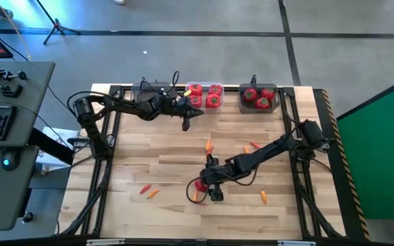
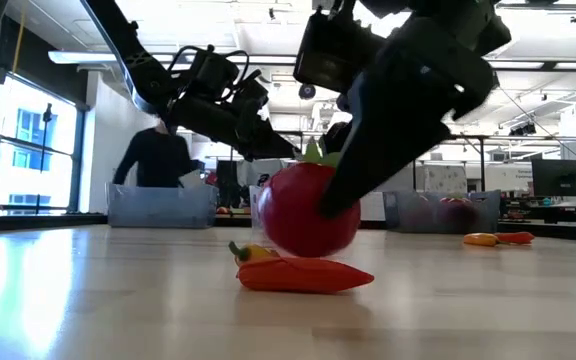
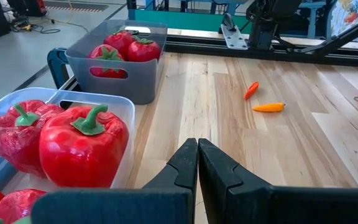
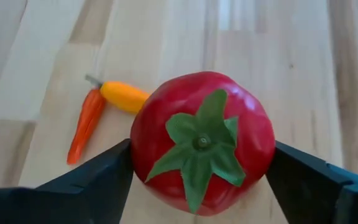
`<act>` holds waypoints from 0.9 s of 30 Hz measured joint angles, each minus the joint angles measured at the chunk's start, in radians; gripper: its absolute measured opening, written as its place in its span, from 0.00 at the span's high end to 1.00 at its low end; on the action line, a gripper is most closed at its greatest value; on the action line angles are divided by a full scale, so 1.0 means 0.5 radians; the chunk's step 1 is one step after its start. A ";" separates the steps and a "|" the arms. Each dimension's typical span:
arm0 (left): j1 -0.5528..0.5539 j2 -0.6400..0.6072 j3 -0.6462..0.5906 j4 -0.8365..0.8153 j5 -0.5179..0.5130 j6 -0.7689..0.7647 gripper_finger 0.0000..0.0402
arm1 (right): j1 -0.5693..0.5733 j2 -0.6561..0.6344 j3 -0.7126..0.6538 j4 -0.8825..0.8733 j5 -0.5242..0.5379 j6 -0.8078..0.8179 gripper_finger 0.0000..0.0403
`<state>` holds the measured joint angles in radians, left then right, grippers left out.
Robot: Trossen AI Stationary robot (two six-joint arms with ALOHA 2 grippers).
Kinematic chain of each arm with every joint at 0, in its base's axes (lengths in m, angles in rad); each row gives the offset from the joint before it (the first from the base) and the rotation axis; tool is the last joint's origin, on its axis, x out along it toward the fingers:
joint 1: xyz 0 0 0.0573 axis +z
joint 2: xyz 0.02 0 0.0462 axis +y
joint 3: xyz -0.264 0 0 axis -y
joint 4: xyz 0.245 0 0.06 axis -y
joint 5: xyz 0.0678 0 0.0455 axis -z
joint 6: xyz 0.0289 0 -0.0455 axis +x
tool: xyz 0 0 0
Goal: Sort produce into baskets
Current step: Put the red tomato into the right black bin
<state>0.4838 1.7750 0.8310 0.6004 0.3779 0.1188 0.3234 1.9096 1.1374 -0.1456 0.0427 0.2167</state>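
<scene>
A round red tomato (image 4: 201, 140) with a green stem stands on the wooden table near its front middle (image 1: 201, 184), stem up. My right gripper (image 4: 199, 171) comes down over it, slanting from the right, open, with one finger on each side of the tomato. Beside the tomato lie a thin orange-red piece (image 4: 84, 124) and a yellow one (image 4: 124, 96). My left gripper (image 3: 197, 152) is shut on nothing and hovers above the table next to the clear basket (image 3: 128, 106) of red bell peppers (image 3: 82, 146) at the far edge. My right gripper's fingers (image 4: 107, 171) stand close against the tomato's two sides (image 4: 140, 146), coming from above and slanting down. I cannot tell whether they touch it. The tomato is upright, and its underside is hidden behind a small red piece (image 2: 303, 275) in the low view.
A grey basket (image 1: 258, 98) with tomatoes stands at the far right, and a dark one (image 1: 148, 89) lies under the left arm. Thin orange pieces lie scattered: (image 1: 208, 145), (image 1: 254, 145), (image 1: 263, 197), (image 1: 149, 192). A person (image 2: 158, 155) stands beyond the table.
</scene>
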 joint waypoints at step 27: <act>0.071 0.005 0.000 0.053 0.002 -0.021 1.00 | -1.196 -1.224 -0.135 -1.573 0.530 0.237 0.37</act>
<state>0.5194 1.7775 0.8310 0.6270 0.3790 0.1083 -0.2746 1.2976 1.0697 -0.9323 0.3075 0.3350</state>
